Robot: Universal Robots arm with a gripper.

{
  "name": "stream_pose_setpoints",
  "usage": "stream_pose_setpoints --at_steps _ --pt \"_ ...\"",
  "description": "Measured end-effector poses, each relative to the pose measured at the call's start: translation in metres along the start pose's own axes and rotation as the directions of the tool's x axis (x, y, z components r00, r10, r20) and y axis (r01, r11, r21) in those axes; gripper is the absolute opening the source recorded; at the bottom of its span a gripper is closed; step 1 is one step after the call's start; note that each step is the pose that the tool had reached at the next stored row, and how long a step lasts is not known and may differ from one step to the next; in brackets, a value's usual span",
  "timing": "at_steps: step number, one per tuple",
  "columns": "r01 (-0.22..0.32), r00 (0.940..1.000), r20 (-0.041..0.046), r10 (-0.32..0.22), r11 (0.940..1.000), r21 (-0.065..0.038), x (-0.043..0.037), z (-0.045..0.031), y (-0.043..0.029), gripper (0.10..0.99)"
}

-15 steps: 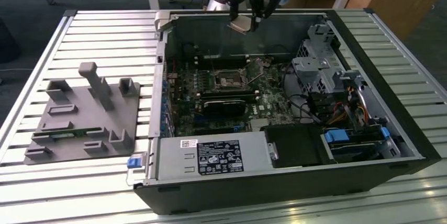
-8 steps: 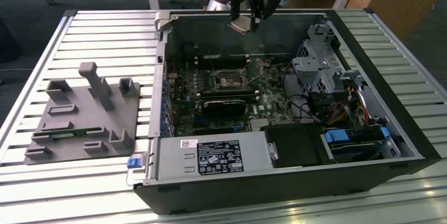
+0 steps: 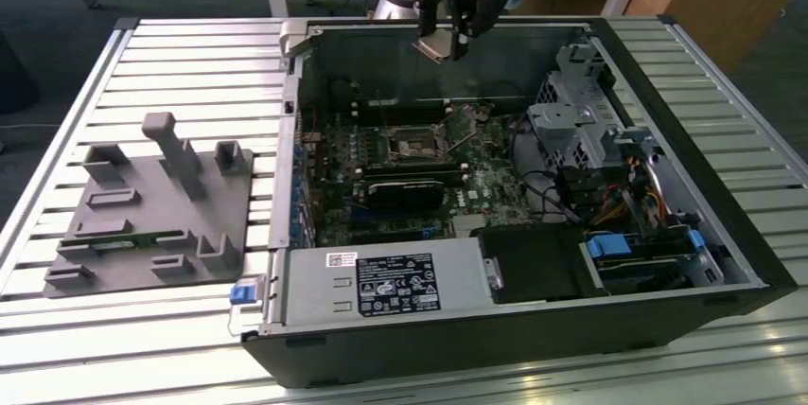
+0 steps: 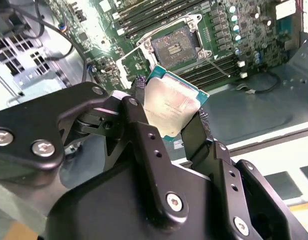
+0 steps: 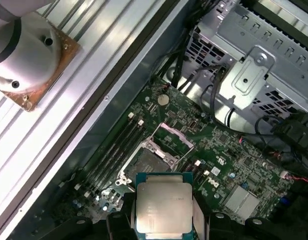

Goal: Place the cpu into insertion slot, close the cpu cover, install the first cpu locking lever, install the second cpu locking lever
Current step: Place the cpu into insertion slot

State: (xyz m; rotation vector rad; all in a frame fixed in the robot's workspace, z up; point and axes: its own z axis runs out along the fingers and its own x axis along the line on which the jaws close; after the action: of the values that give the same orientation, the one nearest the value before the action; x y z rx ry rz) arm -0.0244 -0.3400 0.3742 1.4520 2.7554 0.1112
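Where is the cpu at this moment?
In both wrist views the cpu is clamped in the gripper's jaws, in the air above the motherboard, near the empty insertion slot.

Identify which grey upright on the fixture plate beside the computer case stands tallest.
The slim post with the knobbed top, standing between two squat blocks on the fixture plate; every other upright is far shorter.

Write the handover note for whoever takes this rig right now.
The gripper is shut on the cpu, gripping it by its edges above the open computer case.
The insertion slot is empty, on the green board below the gripper.
The cpu cover stands open at the slot's edge.
Done: cpu in hand.
Left: cpu not seated, cover not closed, both locking levers not yet latched.
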Motion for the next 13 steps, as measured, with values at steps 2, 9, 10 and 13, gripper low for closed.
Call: stream_pose_setpoints --at_steps 2,9,10,13 --pt "-0.030 0.9995 0.0022 0.030 0.9996 0.000 0.0000 0.0002 0.0000 0.537" --pt "-0.163 0.9866 0.0120 0.163 0.9867 -0.003 0.0001 0.0013 -0.0002 0.537" --pt "-0.176 0.9843 0.0130 0.176 0.9844 -0.003 0.0001 0.0015 -0.0002 0.537" --pt "-0.226 0.9739 0.0167 0.226 0.9741 -0.004 0.0001 0.0023 -0.0003 0.537"
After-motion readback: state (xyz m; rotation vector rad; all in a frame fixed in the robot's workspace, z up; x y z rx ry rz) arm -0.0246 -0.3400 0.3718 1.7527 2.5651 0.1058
